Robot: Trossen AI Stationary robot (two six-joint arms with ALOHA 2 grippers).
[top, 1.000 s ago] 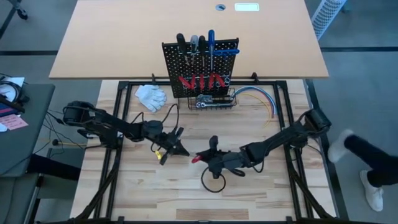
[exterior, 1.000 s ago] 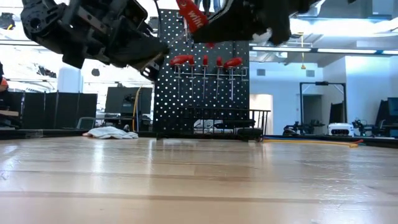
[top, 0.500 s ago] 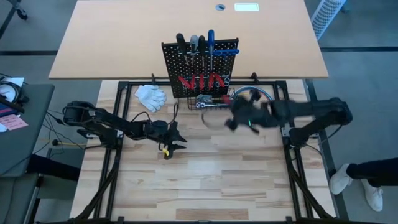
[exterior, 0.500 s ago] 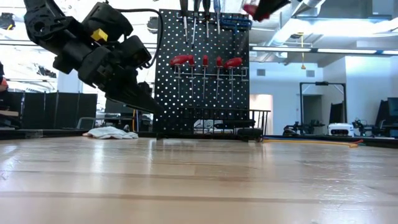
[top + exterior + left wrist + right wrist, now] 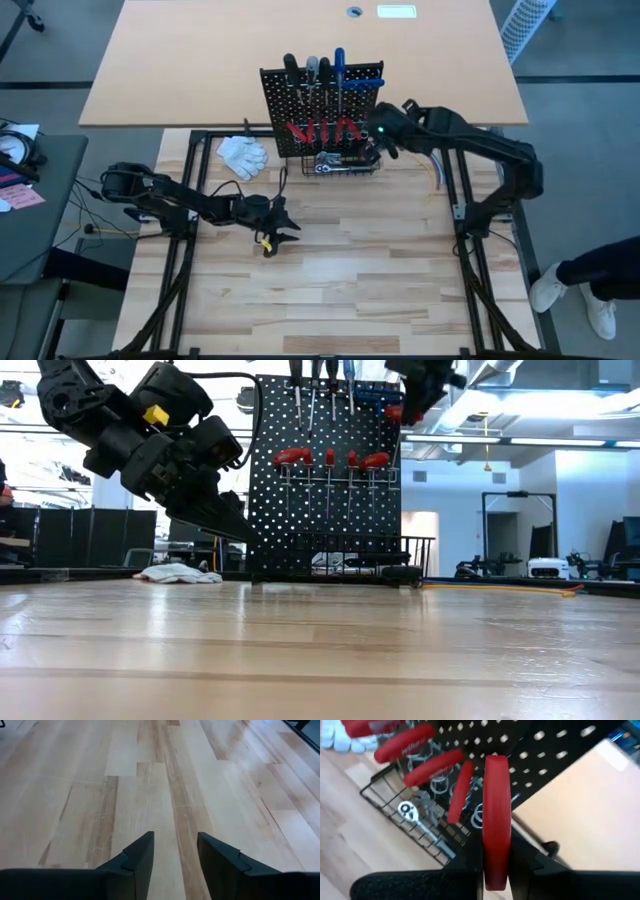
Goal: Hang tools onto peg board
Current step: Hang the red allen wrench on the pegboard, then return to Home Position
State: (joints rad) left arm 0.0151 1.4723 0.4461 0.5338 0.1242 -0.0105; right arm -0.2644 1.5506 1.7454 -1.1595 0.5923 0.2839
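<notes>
Hovering low over the bare counter [image 5: 340, 260] at centre-left of the high view, the left pincer [image 5: 281, 229] stands apart and empty. Farther back, upper centre, the right pincer [image 5: 379, 140] is clamped on a red-handled screwdriver [image 5: 496, 817] beside the peg board [image 5: 322, 108].

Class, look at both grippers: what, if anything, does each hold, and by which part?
The right gripper is shut on a red-handled screwdriver, clamped around its handle, up by the peg board. The left gripper is open over the table, holding nothing.

ratchet [image 5: 415, 817] in basket [image 5: 385, 805], gloves [image 5: 243, 154] probably beside board [image 5: 322, 110]
</notes>
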